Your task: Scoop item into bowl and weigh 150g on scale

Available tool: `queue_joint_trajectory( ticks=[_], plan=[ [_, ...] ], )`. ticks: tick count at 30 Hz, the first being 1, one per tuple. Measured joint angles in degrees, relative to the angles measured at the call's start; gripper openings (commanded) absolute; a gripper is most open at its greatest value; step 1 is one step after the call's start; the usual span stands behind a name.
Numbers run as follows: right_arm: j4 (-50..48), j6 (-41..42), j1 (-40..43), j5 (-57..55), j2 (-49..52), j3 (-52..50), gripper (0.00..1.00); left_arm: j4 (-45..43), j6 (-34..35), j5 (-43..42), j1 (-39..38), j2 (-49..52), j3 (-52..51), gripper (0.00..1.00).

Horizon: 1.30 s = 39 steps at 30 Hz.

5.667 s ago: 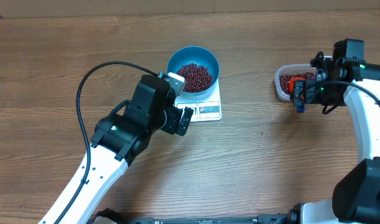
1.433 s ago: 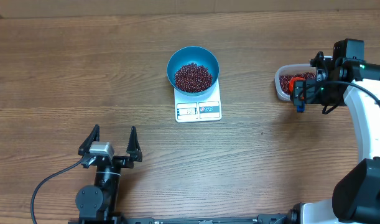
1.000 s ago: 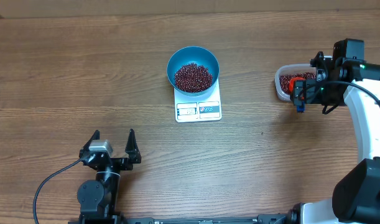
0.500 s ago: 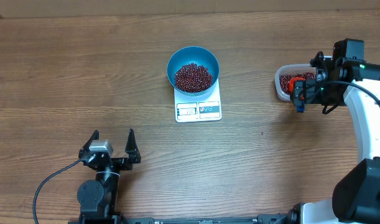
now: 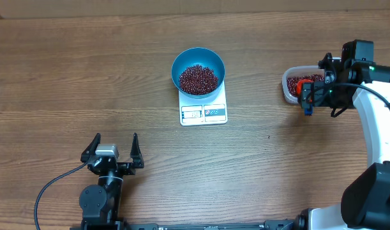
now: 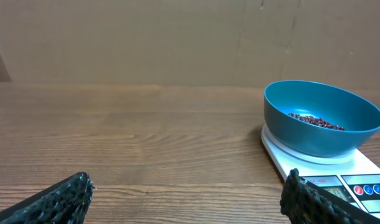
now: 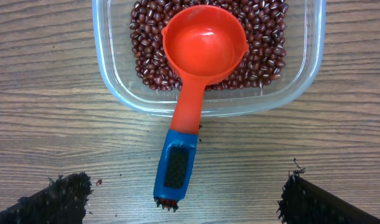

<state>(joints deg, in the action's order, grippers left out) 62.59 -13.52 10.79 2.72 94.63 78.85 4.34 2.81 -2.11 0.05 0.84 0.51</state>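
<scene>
The blue bowl (image 5: 198,69) sits on the white scale (image 5: 204,112) and holds a pile of dark red-brown beans (image 5: 198,79); the left wrist view shows the bowl (image 6: 320,118) at right. My left gripper (image 5: 113,148) (image 6: 186,198) stands open and empty near the front left, far from the scale. Above a red scoop (image 7: 203,48), my right gripper (image 5: 317,94) (image 7: 190,200) is open. The scoop's cup lies empty on beans (image 7: 146,59) in the clear tub. Its blue handle (image 7: 176,167) sticks out over the tub's rim between the spread fingers, untouched.
The clear plastic tub (image 5: 288,87) (image 7: 109,84) with beans stands at the right, well apart from the scale. A loose bean (image 7: 99,182) lies on the wood by my right gripper's left finger. The left arm's black cable (image 5: 54,182) trails at the front edge.
Since the earliest frame my left arm has pulled back from beside the scale to the front left. Over the last second it only shifted slightly. The right arm and scoop are still.
</scene>
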Motion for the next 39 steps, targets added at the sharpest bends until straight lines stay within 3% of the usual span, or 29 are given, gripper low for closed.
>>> queue_joint_trajectory(
  ticks=[39],
  plan=[
    [0.0,0.0,0.0,0.0,0.0,0.0,1.0,0.0,-1.6,0.0,0.0,0.0,0.0,1.0]
  ],
)
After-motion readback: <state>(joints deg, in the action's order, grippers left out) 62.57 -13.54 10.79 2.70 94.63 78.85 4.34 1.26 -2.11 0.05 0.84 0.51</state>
